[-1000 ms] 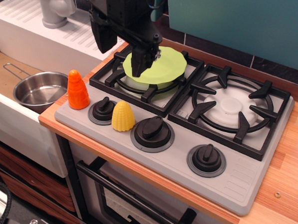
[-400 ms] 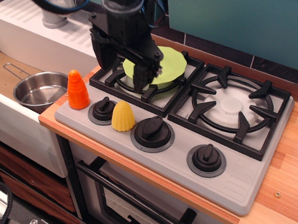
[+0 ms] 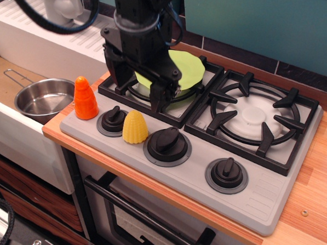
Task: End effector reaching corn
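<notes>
The corn (image 3: 135,127) is a small yellow ribbed dome. It stands on the grey front panel of the toy stove (image 3: 258,199), between the left knob (image 3: 113,120) and the middle knob (image 3: 167,144). My black gripper (image 3: 138,101) hangs over the front edge of the left burner grate, just behind and above the corn and not touching it. Its two dark fingers point down and stand apart, with nothing between them.
An orange ridged carrot (image 3: 85,99) stands left of the corn at the stove's corner. A lime-green plate (image 3: 185,69) lies on the left burner, partly hidden by the arm. A steel pot (image 3: 43,99) sits in the sink to the left. A third knob (image 3: 226,174) is to the right.
The gripper has come down and forward from above the green plate toward the stove's front, closer to the corn. The corn and the other objects have not moved.
</notes>
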`<state>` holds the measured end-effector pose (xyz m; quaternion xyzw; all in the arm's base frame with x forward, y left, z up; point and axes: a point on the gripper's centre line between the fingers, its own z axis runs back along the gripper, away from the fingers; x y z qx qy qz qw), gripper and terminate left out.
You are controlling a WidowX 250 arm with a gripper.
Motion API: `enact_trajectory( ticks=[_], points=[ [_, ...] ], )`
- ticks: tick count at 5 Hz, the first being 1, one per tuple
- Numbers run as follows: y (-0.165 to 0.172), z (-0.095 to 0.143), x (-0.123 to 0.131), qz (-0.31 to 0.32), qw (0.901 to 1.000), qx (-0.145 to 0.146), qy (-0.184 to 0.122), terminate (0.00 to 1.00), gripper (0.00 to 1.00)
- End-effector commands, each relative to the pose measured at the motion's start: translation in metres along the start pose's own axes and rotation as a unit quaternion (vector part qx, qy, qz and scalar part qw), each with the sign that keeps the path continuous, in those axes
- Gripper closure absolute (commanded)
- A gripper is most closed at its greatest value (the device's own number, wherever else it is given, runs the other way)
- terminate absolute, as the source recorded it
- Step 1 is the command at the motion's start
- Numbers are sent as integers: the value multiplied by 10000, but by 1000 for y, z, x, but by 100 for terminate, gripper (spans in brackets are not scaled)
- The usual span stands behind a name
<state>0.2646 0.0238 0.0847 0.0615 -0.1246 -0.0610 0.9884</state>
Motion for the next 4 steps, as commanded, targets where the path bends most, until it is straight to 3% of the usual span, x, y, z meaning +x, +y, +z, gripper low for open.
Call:
enact_trajectory(
  ticks=[1,3,4],
  points=[
    [-6,-9,4,11,9996,100,-257,0,0],
    [-5,-9,4,-35,9994,176,-301,0,0],
    [-6,-8,5,-69,9990,228,-377,100,0]
  ],
)
